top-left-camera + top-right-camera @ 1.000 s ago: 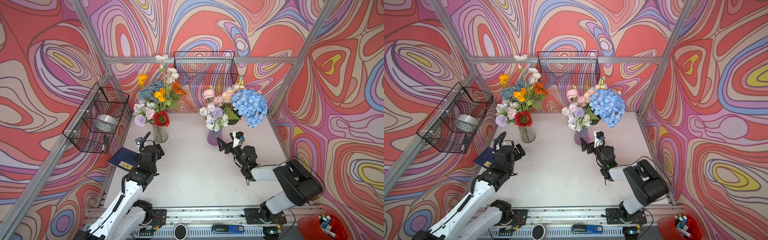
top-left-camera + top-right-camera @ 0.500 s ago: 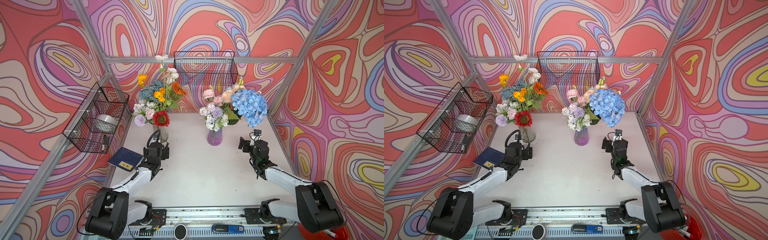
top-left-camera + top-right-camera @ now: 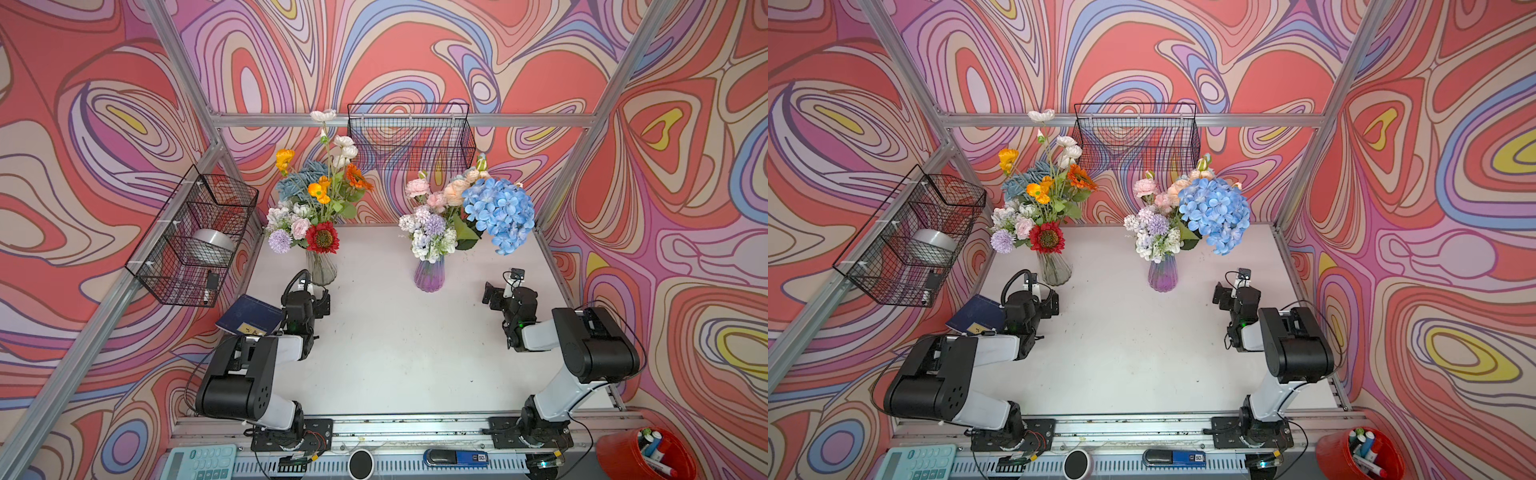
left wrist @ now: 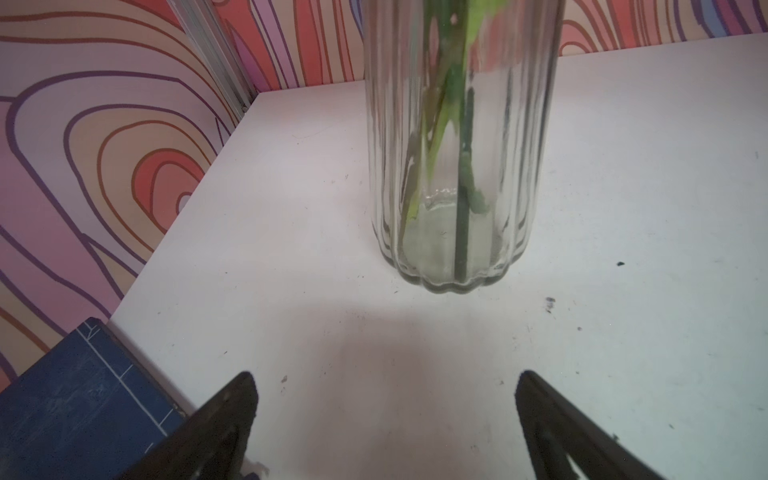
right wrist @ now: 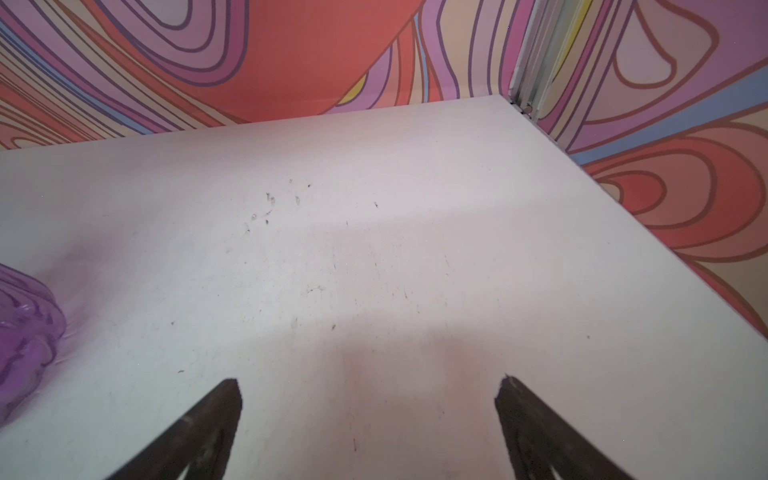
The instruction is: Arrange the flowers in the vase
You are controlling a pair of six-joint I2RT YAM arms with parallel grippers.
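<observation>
Both top views show two filled vases at the back of the white table. A clear ribbed vase [image 3: 321, 270] [image 3: 1054, 270] holds flowers [image 3: 320, 195] in orange, white, red and dusty blue. A purple vase [image 3: 429, 276] [image 3: 1162, 275] holds pink and lilac flowers [image 3: 432, 224] and a blue hydrangea [image 3: 498, 214]. My left gripper [image 3: 322, 302] [image 4: 384, 382] is open and empty, low over the table just in front of the clear vase [image 4: 453, 166], whose green stems show through the glass. My right gripper [image 3: 491, 296] [image 5: 370, 386] is open and empty, right of the purple vase [image 5: 20, 332].
A dark blue book [image 3: 249, 320] lies at the table's left edge beside my left arm. Wire baskets hang on the left wall [image 3: 195, 237] and the back wall [image 3: 411, 137]. A calculator [image 3: 199, 461] and a red pen cup [image 3: 648, 453] sit off the front rail.
Both arms have come down toward the table. The right gripper has moved right, away from the purple vase. The left gripper has sunk low in front of the clear vase. Both stayed open.
</observation>
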